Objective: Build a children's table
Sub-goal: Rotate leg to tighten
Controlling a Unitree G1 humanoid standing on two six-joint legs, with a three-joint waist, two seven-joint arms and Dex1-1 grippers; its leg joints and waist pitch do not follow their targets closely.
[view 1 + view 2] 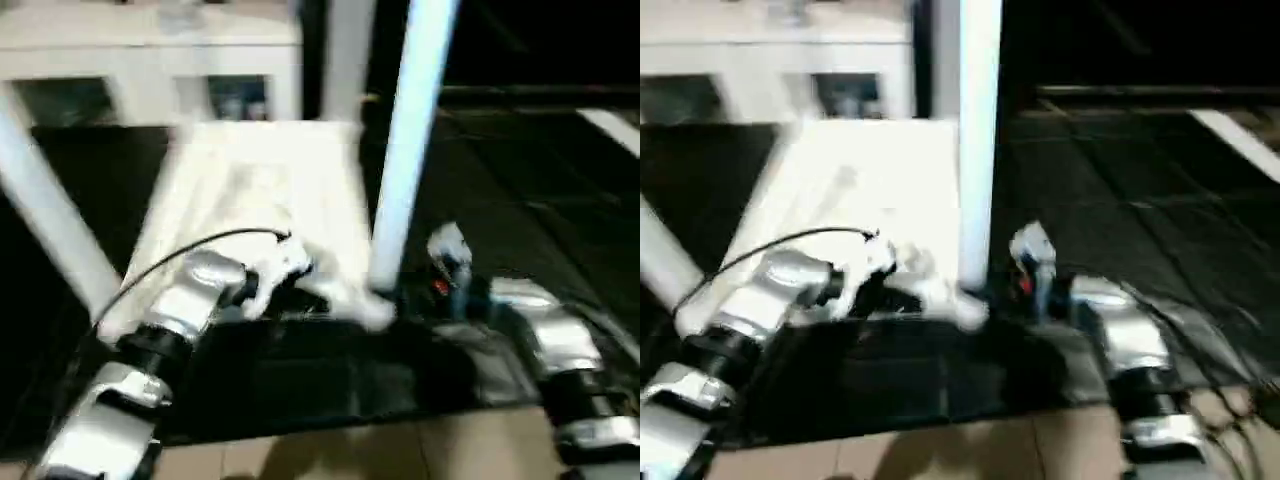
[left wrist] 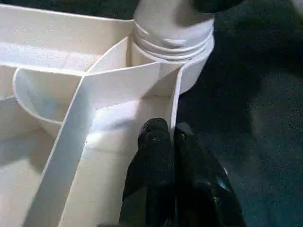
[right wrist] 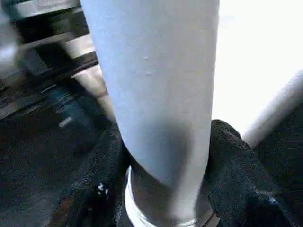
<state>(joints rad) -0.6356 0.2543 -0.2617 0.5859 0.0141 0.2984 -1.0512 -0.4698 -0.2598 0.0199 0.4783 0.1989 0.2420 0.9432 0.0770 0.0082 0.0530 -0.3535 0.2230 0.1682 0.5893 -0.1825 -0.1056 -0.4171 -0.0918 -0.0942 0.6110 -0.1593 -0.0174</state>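
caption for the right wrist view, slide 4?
Right gripper closed around a white table leg just above its threaded base.

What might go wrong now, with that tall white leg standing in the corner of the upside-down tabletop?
1. The leg shows its screw threads above the corner socket, so it may not be fully seated and could tip.
2. The right gripper has a finger on each side of the leg near its base; a crooked twist might jam the thread.
3. The shut left gripper only pinches the tabletop rim, so the tabletop might slide.
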